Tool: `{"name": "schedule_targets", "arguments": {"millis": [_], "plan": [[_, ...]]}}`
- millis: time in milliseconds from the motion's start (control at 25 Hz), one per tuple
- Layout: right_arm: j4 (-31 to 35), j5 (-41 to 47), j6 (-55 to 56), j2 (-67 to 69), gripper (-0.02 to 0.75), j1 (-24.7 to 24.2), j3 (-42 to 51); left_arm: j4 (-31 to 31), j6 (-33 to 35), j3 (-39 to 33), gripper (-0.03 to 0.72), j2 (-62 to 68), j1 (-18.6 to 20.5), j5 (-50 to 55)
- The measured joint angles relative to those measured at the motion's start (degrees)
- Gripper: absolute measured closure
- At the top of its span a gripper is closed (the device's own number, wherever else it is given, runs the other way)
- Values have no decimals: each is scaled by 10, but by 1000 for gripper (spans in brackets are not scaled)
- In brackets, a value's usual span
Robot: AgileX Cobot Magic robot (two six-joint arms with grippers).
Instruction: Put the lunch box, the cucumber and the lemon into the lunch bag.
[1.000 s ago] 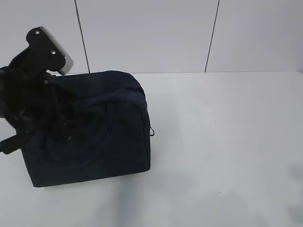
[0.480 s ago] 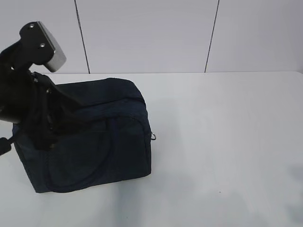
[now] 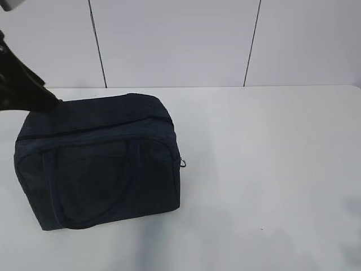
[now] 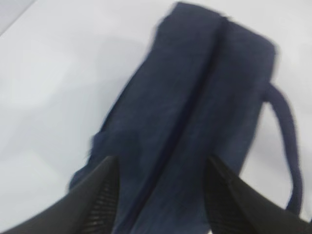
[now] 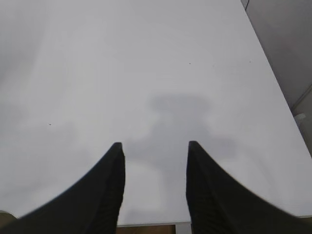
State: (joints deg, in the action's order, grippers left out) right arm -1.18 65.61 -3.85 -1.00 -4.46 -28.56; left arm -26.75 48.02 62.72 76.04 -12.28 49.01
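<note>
The dark navy lunch bag (image 3: 101, 161) stands upright on the left of the white table (image 3: 265, 169), zipped along its top, one loop handle hanging down its front. From above, the left wrist view shows the lunch bag (image 4: 195, 112) with its closed zipper seam running lengthwise. My left gripper (image 4: 161, 163) hovers open above the bag's top, nothing between its fingers. Only a dark piece of the left arm (image 3: 22, 90) shows at the exterior view's left edge. My right gripper (image 5: 155, 146) is open over bare table. The lunch box, the cucumber and the lemon are out of view.
A metal ring pull (image 3: 183, 163) hangs at the bag's right side. The near table edge (image 5: 156, 224) lies just below my right gripper, with a wall gap (image 5: 287, 58) beyond the table's right side. White wall panels (image 3: 175, 39) stand behind the table.
My left arm has lifted up and away to the left, off the bag's front. The bag has settled upright, its handle now hanging free. The right gripper has not moved.
</note>
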Motion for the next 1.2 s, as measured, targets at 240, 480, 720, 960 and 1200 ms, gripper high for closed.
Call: {"name": "schedule_targets", "arguments": {"millis": [240,480,720,960,1200], "plan": [[-1,0,0,0,412,0,0,34,-29,4,285,-64,41,10],[-1,0,0,0,412,0,0,9,-52,6,285,-141,44,14],[-1,0,0,0,412,0,0,-66,-107,8,285,-184,90,3],[-1,0,0,0,412,0,0,-176,-110,9,285,-228,136,-56],[-1,0,0,0,412,0,0,-176,-108,9,285,-228,139,-45]]}}
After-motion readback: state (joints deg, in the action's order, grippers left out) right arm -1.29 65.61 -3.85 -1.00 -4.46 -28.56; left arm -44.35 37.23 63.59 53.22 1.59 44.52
